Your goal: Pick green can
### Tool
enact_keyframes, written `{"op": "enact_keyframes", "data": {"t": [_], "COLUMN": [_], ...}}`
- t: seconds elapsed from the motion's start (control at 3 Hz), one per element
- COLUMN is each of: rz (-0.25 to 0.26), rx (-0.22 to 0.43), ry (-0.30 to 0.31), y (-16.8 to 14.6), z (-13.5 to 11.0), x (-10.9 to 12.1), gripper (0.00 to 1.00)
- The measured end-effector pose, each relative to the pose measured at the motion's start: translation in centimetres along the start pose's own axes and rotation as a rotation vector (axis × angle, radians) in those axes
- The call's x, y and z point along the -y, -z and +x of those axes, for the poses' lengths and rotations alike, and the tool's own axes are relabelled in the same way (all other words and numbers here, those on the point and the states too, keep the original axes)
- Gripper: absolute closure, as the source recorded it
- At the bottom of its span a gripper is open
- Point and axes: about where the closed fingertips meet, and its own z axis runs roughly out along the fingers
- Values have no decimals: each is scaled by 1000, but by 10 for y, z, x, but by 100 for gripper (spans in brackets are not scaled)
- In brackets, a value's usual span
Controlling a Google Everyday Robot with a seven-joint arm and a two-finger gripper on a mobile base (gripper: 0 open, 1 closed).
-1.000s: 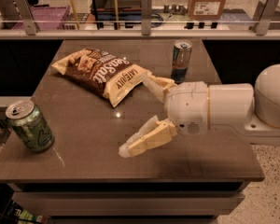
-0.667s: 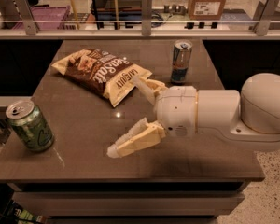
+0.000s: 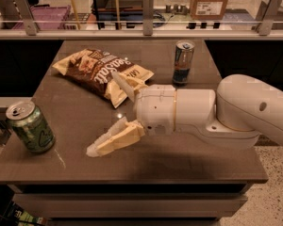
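Camera view, items as I log them from the remote station:

- Worktop (image 3: 198, 161): brown, flat-topped, carrying the two cans and the chip bag.
- Green can (image 3: 30, 127): short and stout, with a green patterned body and a silver top with pull tab. It stands upright near the worktop's front left corner, alone, with nothing touching it.
- Gripper (image 3: 102, 113): over the middle of the worktop, pointing left toward the green can but well apart from it. I see its two pale fingers spread wide, one raised over the edge of the chip bag and the other nearer the front, well above the worktop. Nothing is between them.
- Arm (image 3: 226, 112): a white, rounded housing that reaches in from the right edge.
- Chip bag (image 3: 94, 68): brown and cream, lying flat at the back left of centre.
- Blue-and-silver can (image 3: 183, 62): tall and slim, upright at the back right, just behind the arm.
- Cardboard box (image 3: 208, 1): beyond the far rail, off the worktop.
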Motion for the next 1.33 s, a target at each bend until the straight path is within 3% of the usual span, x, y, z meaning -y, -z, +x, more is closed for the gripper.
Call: {"op": "enact_keyframes", "data": {"t": [0.67,1.0,1.33], "rz": [-29,-31,-1], "rx": [79,89,42], "ry": [4,-14,-22], "y": [-36,-55,-71], "z": [7,6,2], "x": [-4,-5,-9], "gripper": [0,0,0]}}
